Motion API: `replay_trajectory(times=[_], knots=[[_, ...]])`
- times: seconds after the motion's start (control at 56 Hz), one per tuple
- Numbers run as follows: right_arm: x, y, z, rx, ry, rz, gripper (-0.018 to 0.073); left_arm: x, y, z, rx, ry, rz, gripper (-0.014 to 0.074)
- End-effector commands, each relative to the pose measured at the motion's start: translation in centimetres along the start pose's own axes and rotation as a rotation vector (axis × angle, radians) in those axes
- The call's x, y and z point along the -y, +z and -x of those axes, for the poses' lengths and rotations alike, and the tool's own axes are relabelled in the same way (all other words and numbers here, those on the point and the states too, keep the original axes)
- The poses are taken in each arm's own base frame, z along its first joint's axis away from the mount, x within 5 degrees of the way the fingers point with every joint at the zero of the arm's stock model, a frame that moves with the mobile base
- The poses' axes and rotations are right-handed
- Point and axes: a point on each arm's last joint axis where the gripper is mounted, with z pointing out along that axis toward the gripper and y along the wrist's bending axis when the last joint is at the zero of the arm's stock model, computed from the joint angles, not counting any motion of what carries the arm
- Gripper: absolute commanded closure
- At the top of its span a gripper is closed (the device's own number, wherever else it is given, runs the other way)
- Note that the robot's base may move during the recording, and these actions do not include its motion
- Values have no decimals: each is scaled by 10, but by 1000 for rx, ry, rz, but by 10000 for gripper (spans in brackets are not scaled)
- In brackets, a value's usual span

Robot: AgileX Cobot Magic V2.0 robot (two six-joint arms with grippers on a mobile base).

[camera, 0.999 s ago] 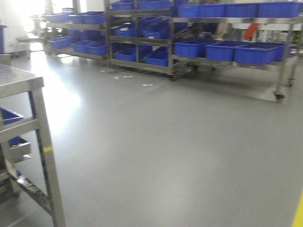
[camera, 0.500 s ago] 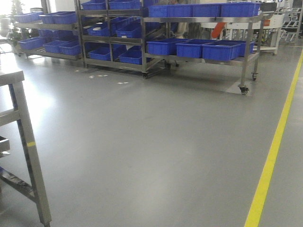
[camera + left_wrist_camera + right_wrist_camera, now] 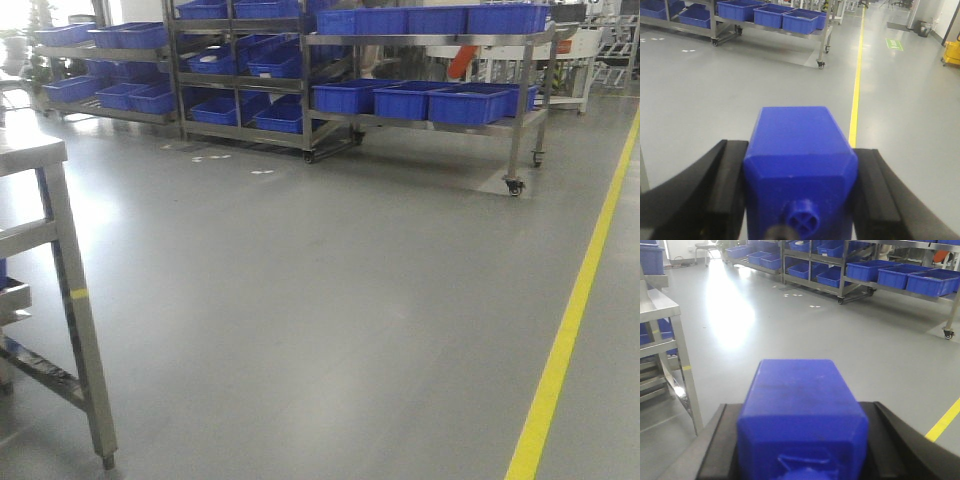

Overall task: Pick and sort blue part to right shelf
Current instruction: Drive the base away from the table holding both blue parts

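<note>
Fingers (image 3: 729, 185) of the left gripper (image 3: 800, 165) are pressing in from both sides on a blue part (image 3: 799, 140). Their black pads are lying flat against its left and right faces, so the part is sitting clamped between them above the floor (image 3: 715, 90). On its near face a small round boss is showing (possibly with a cross moulded into it, though the frame edge is cutting it off). The right gripper (image 3: 802, 440) is doing the same with a second blue part (image 3: 801, 405). Its black fingers (image 3: 715, 450) are bearing on either side of the block, which is filling the near middle of that wrist view.

Both parts are hanging over grey floor, well apart from any shelving. A yellow line (image 3: 570, 330) is running from the near right toward the far right of the front view. At the near left a steel table (image 3: 72, 290) is standing on slim legs, with a lower shelf showing. Far across the floor a wheeled rack (image 3: 400, 41) is carrying blue bins (image 3: 430, 103) on two levels. More shelving (image 3: 240, 85) loaded with bins is lining up to its left. A few white marks (image 3: 262, 172) are lying on the floor in front of that shelving. In the left wrist view a green marking (image 3: 894, 44) is sitting on the floor just right of the yellow line, far off.
</note>
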Motion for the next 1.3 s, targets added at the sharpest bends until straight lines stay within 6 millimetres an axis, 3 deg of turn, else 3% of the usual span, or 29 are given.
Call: replay_trajectory(times=[0.0,1.285], knots=[[-1,-2,16,109,-21,11,353,4,-3,17,105,0,-35,314],[-1,-1,16,105,-21,11,353,4,-2,17,101,0,-35,314]])
